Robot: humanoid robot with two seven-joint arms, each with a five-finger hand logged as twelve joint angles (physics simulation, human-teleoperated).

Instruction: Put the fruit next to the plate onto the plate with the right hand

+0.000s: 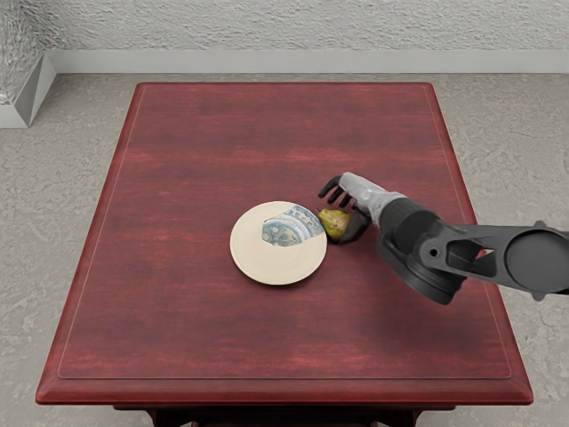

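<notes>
the pear [333,222] lies at frame centre, just right of the plate [267,258]. the right hand [348,212] cups its right side, fingers [331,190] spread, not yet closed. probably light, firm and inclined to roll; best gripped across the broad belly.

Red-stained wood tabletop [178,294] with a low satin sheen; smooth, matt cream plate [267,253] bearing a blue-grey patterned patch; fruit [333,222] with dull, mottled yellow-green skin; right hand [349,211] in matt dark plastic-looking casing.
</notes>
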